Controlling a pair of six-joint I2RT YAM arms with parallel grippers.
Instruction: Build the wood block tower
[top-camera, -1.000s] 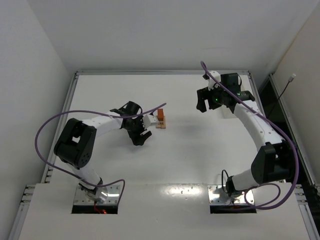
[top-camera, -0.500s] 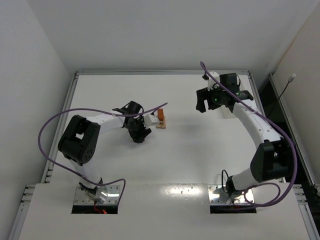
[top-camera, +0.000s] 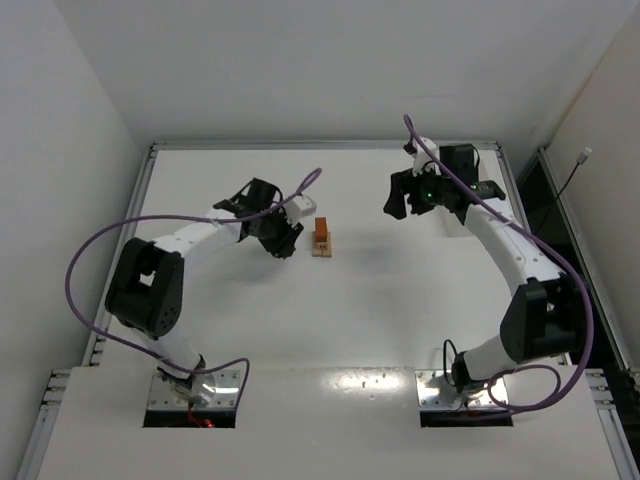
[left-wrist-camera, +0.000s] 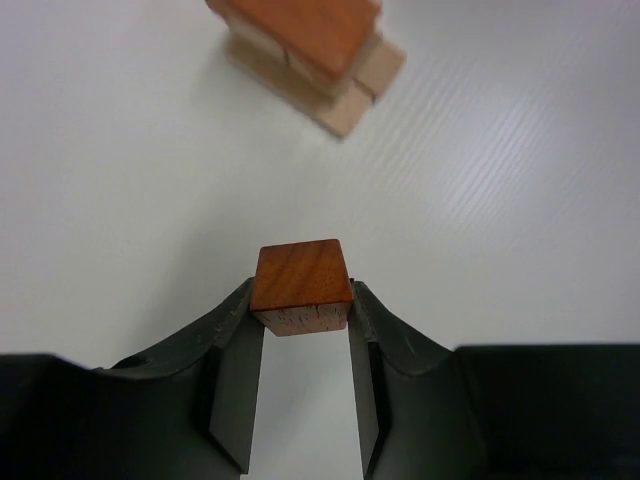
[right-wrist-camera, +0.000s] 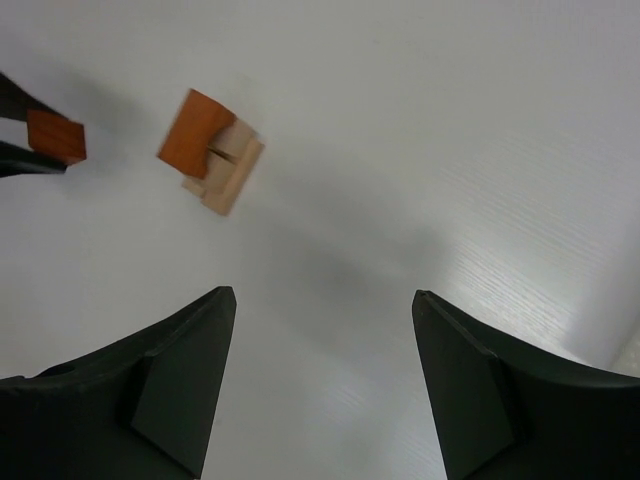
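Left gripper (left-wrist-camera: 300, 310): clamped on small reddish-brown wooden cube (left-wrist-camera: 300, 283), apart from short tan-and-reddish-brown wooden block tower (left-wrist-camera: 312, 50). Right gripper (right-wrist-camera: 322, 300): spread wide, holding nothing.

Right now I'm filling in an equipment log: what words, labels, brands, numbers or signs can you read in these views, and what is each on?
None can be read.
The reddish-brown wooden cube in the left gripper, the small tower of tan and reddish-brown wooden blocks, the right gripper and the white table all show bare surfaces, no print.
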